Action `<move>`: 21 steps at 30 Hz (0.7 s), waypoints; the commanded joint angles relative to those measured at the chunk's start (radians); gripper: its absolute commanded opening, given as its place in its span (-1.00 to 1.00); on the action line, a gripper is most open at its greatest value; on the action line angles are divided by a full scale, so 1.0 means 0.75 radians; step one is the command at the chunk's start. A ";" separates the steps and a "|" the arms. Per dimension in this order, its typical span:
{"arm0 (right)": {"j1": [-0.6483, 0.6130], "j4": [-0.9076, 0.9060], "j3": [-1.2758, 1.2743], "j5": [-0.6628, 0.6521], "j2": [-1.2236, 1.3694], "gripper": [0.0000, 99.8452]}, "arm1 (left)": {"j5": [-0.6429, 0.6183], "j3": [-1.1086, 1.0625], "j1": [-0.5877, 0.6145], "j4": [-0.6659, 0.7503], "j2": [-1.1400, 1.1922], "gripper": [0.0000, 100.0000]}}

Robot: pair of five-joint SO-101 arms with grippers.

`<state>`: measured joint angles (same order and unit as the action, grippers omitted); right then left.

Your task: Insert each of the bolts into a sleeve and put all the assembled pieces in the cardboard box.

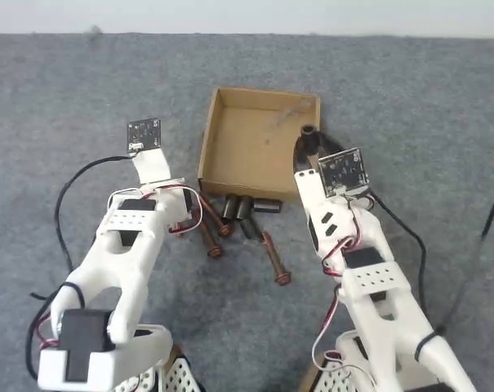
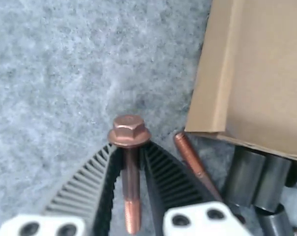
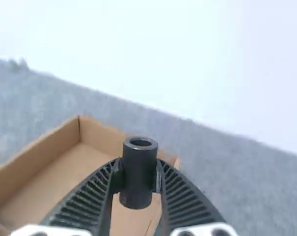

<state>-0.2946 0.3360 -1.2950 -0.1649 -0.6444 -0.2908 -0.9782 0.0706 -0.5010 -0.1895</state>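
Left end effector (image 2: 130,152) clamps a bolt (image 2: 130,133), right end effector (image 3: 138,178) a sleeve (image 3: 139,156); insertion looks next, needing tip-to-bore alignment.

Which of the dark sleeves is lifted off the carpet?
The black cylindrical metal sleeve gripped in the right claw, open end up, at the edge of the brown cardboard box. The other sleeves lie on the grey carpet beside its near wall.

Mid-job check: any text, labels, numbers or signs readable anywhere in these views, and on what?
No readable text in any view.
On the left wrist's circuit board and the right wrist's circuit board: markings too small to read.
On the cardboard box, bolt and sleeve: no print visible.
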 commanded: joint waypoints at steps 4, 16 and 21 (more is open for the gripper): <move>-0.003 0.400 0.033 -0.008 0.283 -0.99 | 0.012 0.015 -0.008 0.043 -0.074 -0.97; -0.001 0.958 0.239 -0.016 0.868 -0.99 | 0.012 0.015 -0.010 0.043 -0.074 -0.97; 0.003 1.132 0.368 -0.018 1.089 -0.99 | 0.012 0.015 -0.010 0.043 -0.074 -0.97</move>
<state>-0.2931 1.1078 -1.1093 -0.1649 0.1320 -0.2908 -0.9782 0.0706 -0.5010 -0.1895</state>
